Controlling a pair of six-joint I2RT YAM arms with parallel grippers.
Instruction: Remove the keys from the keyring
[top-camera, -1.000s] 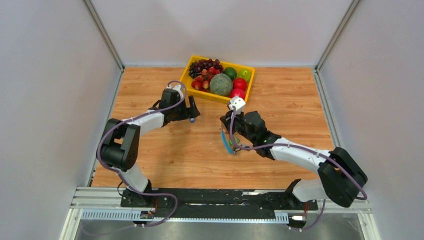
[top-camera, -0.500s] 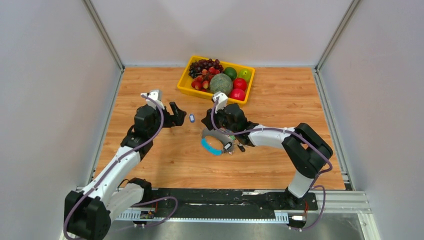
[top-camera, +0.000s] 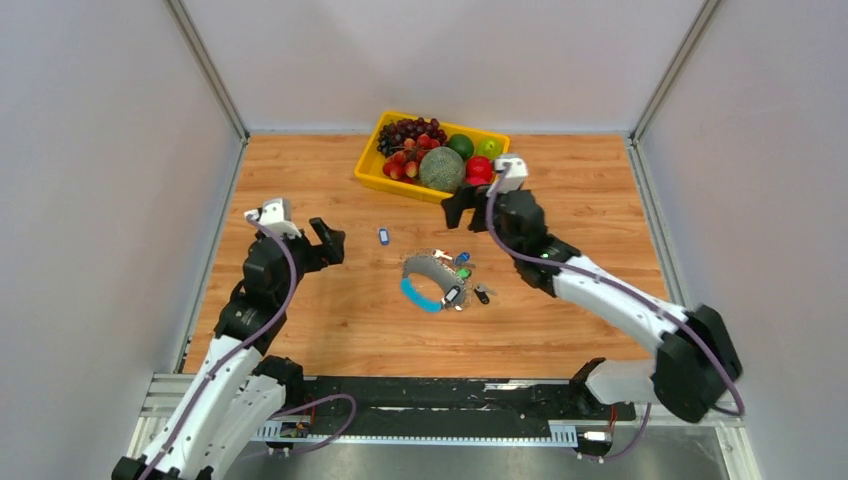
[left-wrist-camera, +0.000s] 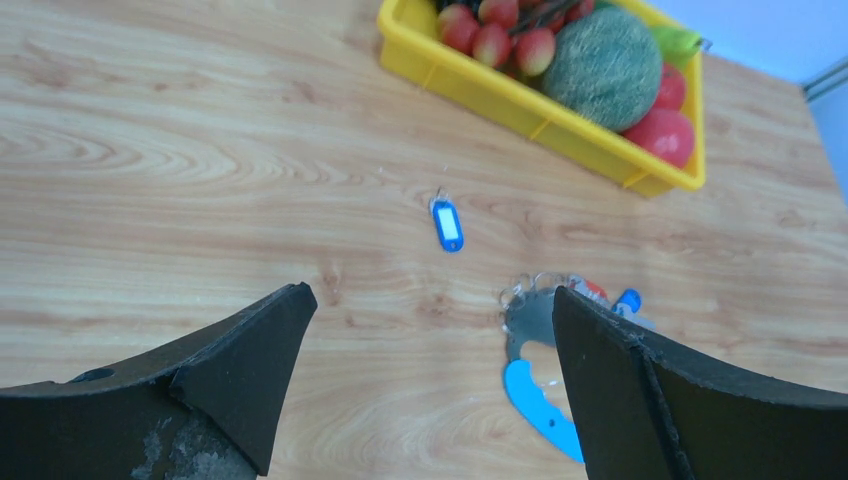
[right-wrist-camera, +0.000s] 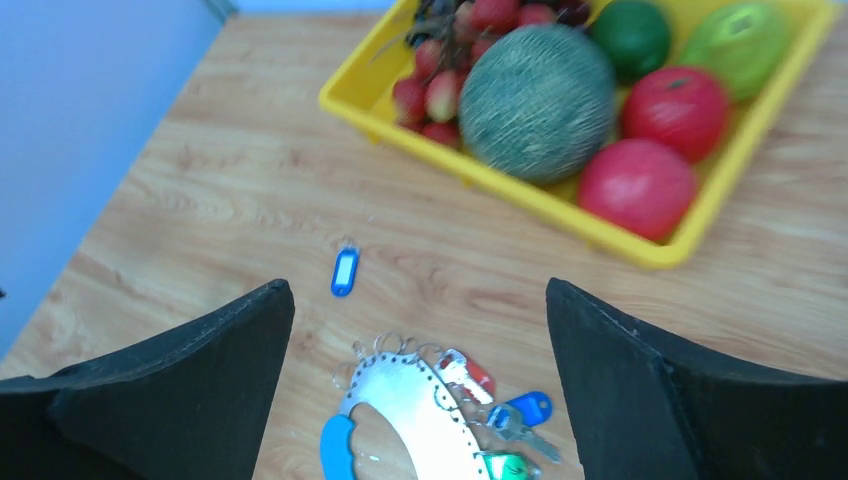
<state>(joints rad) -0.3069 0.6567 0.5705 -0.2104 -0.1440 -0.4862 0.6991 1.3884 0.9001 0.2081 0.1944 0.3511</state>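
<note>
Looking down past my right fingers (right-wrist-camera: 180, 370), I see them spread wide with nothing between them, raised above the table (top-camera: 300, 180). The keyring (right-wrist-camera: 410, 410) lies flat on the wood below and between the two tips, closer to the near edge of that view. Its blue band (right-wrist-camera: 335, 450) curves along the side under my left-hand tip. Most of the keys (right-wrist-camera: 510, 415) fan out from the ring's other side, red, blue and green heads bunched together and touching the rim. One blue-tagged key (right-wrist-camera: 344, 271) lies alone on the table, apart from the ring, between it and the yellow tray (right-wrist-camera: 520, 200) of fruit.

My left fingers (left-wrist-camera: 230, 370) are also wide and hold nothing. From that wrist the lone blue key sits ahead in the gap between the tips, while the keyring is partly hidden behind the right-hand finger. In the overhead view the ring rests between my two arms, nearer the right fingers, touching neither.
</note>
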